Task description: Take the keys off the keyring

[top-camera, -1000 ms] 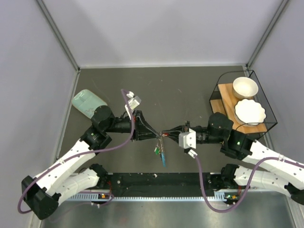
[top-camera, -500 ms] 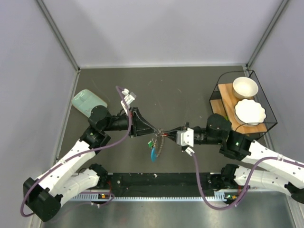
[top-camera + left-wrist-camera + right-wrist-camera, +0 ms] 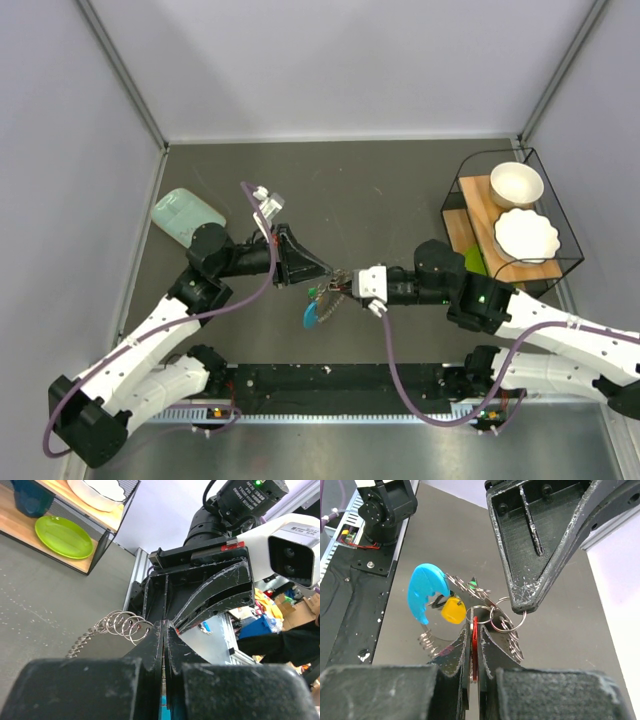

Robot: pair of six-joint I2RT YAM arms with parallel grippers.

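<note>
The keyring hangs between my two grippers above the table's middle. Its bright blue loop and pale metal piece with several split rings show in the right wrist view. So do a yellow key head and a bit of green. My right gripper is shut on a red key. My left gripper is shut, its tip pinching one ring of the keyring, and the coil of rings shows beside it. In the top view the left gripper and the right gripper meet tip to tip.
A mint-green flat box lies at the left behind the left arm. A black wire rack at the right holds white bowls and a green plate. A black rail runs along the near edge.
My right gripper has shifted slightly left, still tip to tip with the left one. The hanging bundle has swung from straight down to down and left, with the blue loop now out to the left.
</note>
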